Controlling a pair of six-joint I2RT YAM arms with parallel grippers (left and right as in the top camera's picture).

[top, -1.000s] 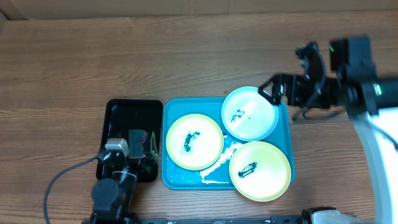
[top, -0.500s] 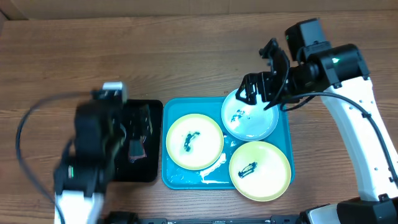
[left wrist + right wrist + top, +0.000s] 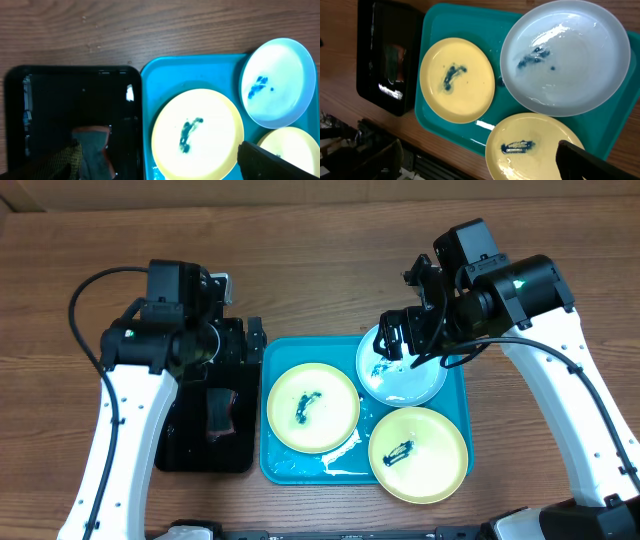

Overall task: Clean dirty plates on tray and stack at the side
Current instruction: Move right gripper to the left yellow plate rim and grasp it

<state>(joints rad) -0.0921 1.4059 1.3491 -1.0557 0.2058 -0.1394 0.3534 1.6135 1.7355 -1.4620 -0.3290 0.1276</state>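
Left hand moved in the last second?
Yes. The left hand went up-frame, from the near end of the black tray to its far end.

Tray (image 3: 290, 470): bright blue, wet, white-streaked. Three dark-smudged plates lie flat in it: light blue plate (image 3: 412, 378), middle yellow-green plate (image 3: 312, 407), corner yellow-green plate (image 3: 418, 453).

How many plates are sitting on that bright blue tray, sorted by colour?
Yellow-green plates: 2
Light blue plate: 1
Total: 3, all lying on the blue tray, each with a dark smudge.
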